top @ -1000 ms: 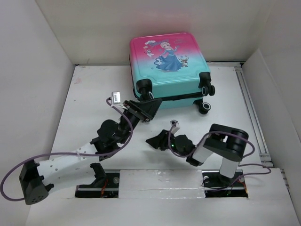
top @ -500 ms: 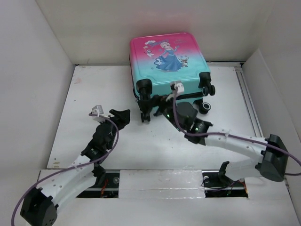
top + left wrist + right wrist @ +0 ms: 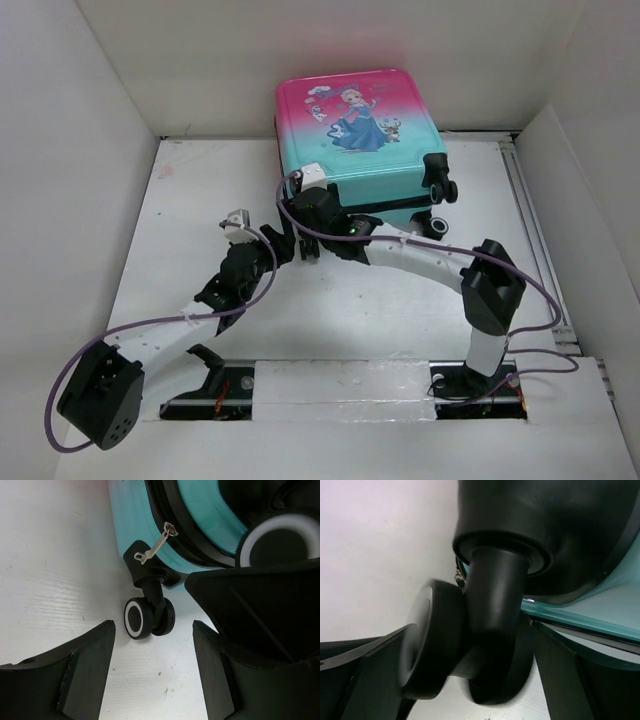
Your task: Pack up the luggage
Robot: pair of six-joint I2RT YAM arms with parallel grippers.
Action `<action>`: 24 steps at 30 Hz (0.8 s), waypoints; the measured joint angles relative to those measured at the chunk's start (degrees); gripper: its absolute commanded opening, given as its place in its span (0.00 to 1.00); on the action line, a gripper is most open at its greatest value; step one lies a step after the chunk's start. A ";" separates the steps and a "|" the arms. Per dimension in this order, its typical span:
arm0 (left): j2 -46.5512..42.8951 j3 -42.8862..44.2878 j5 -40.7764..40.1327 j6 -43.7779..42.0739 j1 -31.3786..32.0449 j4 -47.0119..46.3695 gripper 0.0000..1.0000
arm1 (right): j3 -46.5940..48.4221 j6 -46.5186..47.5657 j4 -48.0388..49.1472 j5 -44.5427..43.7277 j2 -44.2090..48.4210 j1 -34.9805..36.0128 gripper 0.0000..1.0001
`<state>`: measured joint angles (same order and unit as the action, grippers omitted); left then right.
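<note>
Suitcase [image 3: 355, 135] lies flat and shut at 12 o'clock on the table [image 3: 200, 200], picture side up, zipper pull [image 3: 159, 543] hanging at the near-left corner by a caster wheel [image 3: 146, 618]. Over the last second the right gripper [image 3: 300, 215] moved from the middle of the table up to that corner, fingers spread either side of a wheel [image 3: 470, 645]; the left gripper [image 3: 262, 245] backed off, then returned, open, gripping nothing. Judgement: both arms are converging on the zipper corner, though whether to open or finish closing is unclear.
</note>
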<state>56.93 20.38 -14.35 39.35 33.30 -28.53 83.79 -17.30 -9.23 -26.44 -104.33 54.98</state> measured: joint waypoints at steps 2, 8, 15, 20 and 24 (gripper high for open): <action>0.24 0.00 0.35 -0.33 0.00 -0.11 0.59 | 0.66 0.00 -1.38 -0.72 -0.59 -0.22 1.00; 0.33 0.00 0.94 -1.03 -0.02 -1.05 0.53 | 2.03 -1.09 -2.51 -1.07 -0.81 -1.07 1.00; 2.69 1.05 1.84 -1.64 -0.02 -1.55 0.52 | 4.50 -1.81 -4.04 0.26 -1.62 -1.79 0.34; 3.89 1.40 2.80 -1.68 -0.02 -1.18 0.52 | 2.05 -2.21 -2.12 0.55 -0.70 -2.01 0.00; 3.89 2.12 3.93 -2.12 -0.02 -1.42 0.52 | -4.48 -2.60 0.83 0.39 4.02 -2.08 0.00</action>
<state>60.82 22.50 -10.41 37.23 33.28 -29.95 79.31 -19.90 -8.40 -26.04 -100.31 52.90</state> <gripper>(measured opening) 0.523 0.589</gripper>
